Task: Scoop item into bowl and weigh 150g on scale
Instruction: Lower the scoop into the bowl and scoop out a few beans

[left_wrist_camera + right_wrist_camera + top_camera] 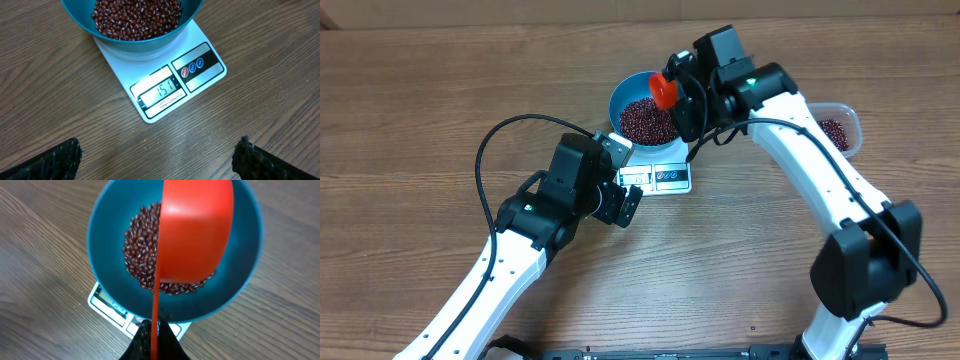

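Your right pincer (151, 342) is clamping shut on the handle of the red scoop (197, 230), which is tipping over the blue bowl (107, 225). The beans (137, 17) are lying heaped in that bowl on the scale (122, 65), whose display (161, 89) is showing a touch over target. Any grains clinging in the scoop are threatening an overshoot, and a knock on the rim is threatening a spill. Your left pincer (623, 203) is gaping empty before the scale.

My overhead view looks down at a slant on the whole table (420, 100) from well above. Left wrist looks down close on the scale (170, 85), right wrist closer still over the bowl (105, 227); all three share both.
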Robot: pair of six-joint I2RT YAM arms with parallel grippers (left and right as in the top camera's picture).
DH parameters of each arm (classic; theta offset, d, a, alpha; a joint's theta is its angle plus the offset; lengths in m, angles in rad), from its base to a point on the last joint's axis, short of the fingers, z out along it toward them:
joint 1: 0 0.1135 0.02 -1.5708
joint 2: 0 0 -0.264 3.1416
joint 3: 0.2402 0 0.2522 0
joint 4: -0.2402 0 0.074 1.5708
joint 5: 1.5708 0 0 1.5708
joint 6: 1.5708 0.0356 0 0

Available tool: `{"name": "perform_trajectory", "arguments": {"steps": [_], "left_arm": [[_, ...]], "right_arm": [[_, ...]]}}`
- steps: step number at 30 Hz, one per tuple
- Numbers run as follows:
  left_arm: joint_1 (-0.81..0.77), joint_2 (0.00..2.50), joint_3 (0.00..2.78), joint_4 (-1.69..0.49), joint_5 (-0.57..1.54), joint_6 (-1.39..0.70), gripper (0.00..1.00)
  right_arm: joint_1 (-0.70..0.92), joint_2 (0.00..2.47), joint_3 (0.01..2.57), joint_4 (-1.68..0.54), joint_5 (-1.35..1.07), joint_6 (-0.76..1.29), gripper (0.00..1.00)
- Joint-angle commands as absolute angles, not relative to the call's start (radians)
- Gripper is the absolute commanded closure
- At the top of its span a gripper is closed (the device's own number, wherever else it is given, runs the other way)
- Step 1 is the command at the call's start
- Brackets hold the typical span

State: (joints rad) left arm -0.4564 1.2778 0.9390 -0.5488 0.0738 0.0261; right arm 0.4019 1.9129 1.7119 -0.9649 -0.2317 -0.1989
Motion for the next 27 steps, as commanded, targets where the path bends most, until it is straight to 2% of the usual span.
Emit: {"name": "perform_trajectory", "arguments": {"steps": [1, 27], "left_arm": [[-0.452, 1.283, 0.936, -0.546, 0.068, 0.03, 0.01], [-0.452, 1.283, 0.936, -0.546, 0.068, 0.03, 0.0]], "right_arm": [[0.409, 1.956, 1.705, -0.957, -0.237, -0.211, 0.96], [0.456, 2.087, 1.704, -0.886, -0.099, -0.219, 0.96]]}}
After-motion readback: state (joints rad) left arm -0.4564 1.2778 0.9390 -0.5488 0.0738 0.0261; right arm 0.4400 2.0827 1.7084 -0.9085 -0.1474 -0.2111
